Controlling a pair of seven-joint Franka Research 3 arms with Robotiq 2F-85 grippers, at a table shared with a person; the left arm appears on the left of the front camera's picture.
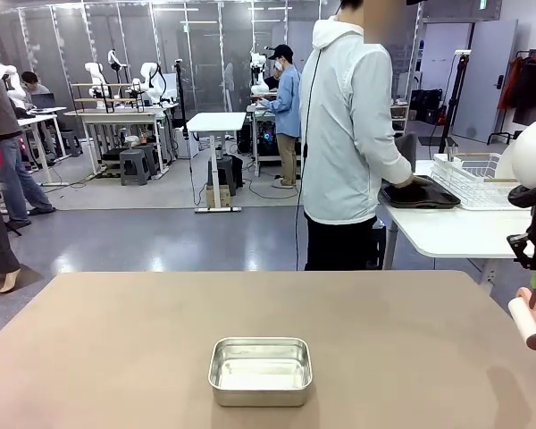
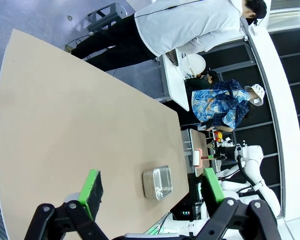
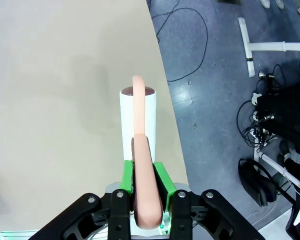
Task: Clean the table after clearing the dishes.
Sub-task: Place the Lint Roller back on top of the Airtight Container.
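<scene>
The right gripper point(image 3: 144, 187) is clamped on the pink handle of a lint roller point(image 3: 138, 122) held above the table point(image 1: 116, 349) edge, while the left gripper point(image 2: 150, 192) hangs spread and empty. With the dishes apparently cleared to the person point(image 1: 348, 134) at the far white table point(image 1: 447, 228), rolling seems next, steering round the steel pan point(image 1: 260, 371).

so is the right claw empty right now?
No, the right claw is shut on the pink handle of a white lint roller, held over the taupe-brown table.

Left gripper point(image 2: 150, 192) hangs high, jaws spread wide, nothing between. Right gripper point(image 3: 144, 186) at table's right edge, jaws clamped on pink handle point(image 3: 141, 165).
</scene>
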